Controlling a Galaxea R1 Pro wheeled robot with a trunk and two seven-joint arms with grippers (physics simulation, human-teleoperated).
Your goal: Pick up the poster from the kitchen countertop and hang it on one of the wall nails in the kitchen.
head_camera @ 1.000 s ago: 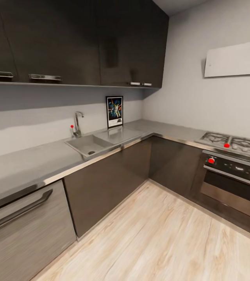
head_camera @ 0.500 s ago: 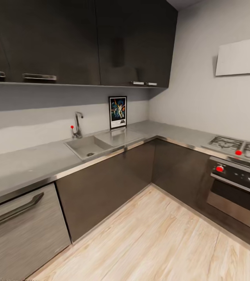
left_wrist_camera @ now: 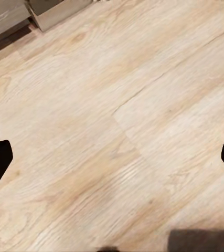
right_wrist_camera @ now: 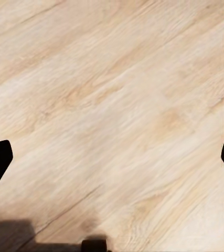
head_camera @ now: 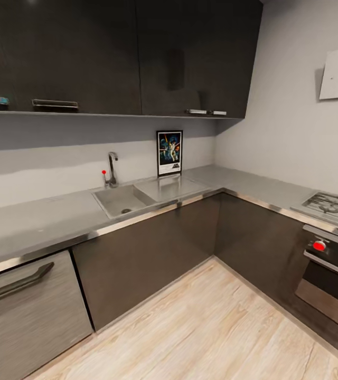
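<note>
Dark cabinets (head_camera: pixel 137 58), grey walls (head_camera: pixel 285 121), wood floor (head_camera: pixel 200 327).

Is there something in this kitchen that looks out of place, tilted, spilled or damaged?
One thing stands out: a framed poster stands upright on the kitchen countertop, against the wall just behind the sink, an unusual spot for a picture. It looks straight and undamaged. I see nothing spilled or broken on the worktop or the wooden floor.

One poster (head_camera: pixel 169 153), one sink (head_camera: pixel 120 200), one faucet (head_camera: pixel 112 169).
</note>
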